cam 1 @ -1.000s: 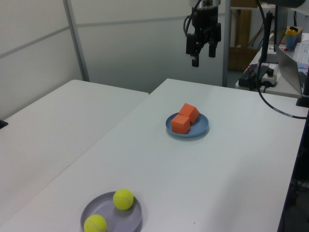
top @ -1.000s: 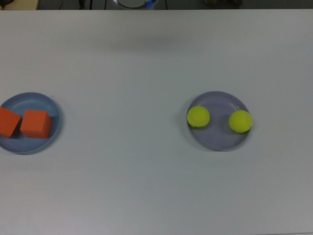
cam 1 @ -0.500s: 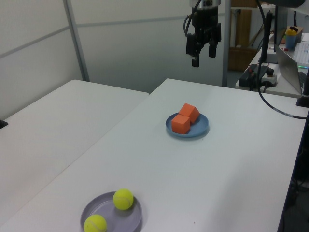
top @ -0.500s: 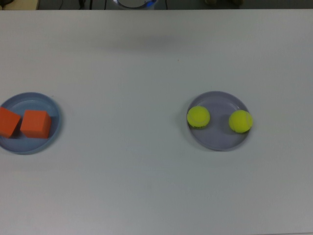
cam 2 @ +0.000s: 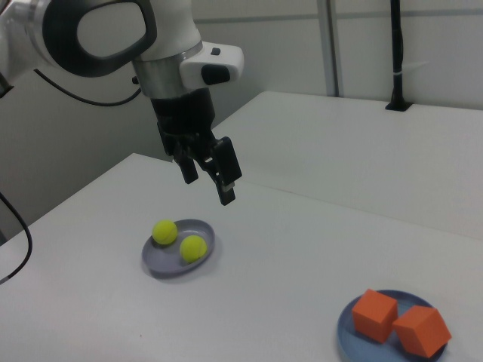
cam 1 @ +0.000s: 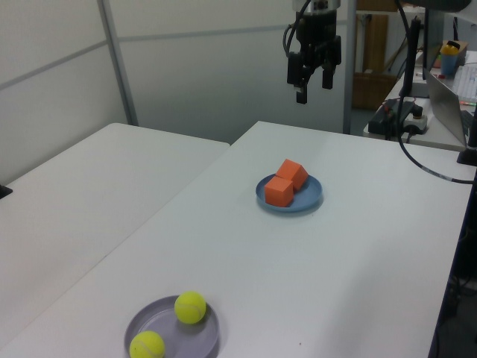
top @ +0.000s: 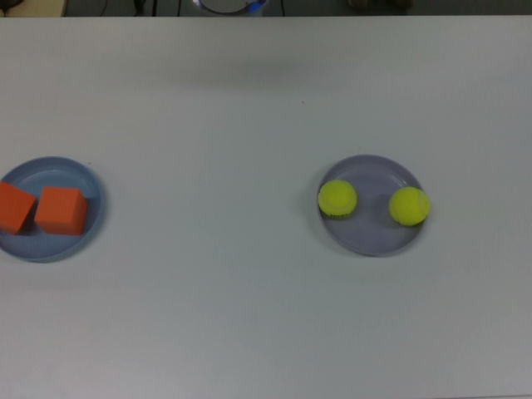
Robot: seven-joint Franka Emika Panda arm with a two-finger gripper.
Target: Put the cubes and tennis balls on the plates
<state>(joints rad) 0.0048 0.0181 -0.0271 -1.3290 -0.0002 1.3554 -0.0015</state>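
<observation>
Nothing left to pick up, by the look of things: both cubes and both tennis balls already sit on plates. Best handling of the step in hand, as a judgement: hold high, stay off the plates, retreat straight up or back, avoid sweeping low across either load. Tennis balls likely to roll at a nudge; cubes far steadier.

Table (top: 249, 316): white, broad, carrying both plates well apart.

End effector (cam 2: 213, 175): raised high above the table, empty, fingers spread fully with clear space between them, holding nothing. In the left view, up near the far end (cam 1: 312, 80), well above the cubes' plate.

Blue plate (top: 83, 172): at the top view's left edge. Holding two orange cubes side by side, one (top: 61, 210) fully in frame, the other (top: 13, 208) partly cut off by the frame, touching or nearly so. Nothing else in it.

Lavender plate (top: 370, 170): right of centre in the top view. Holding two tennis balls, apart from each other. One tennis ball (top: 337, 199) resting at the rim on the top view's left, slightly overhanging perhaps; the other (top: 409, 206) near the opposite rim. A dark mark low on the first, too small to read.
</observation>
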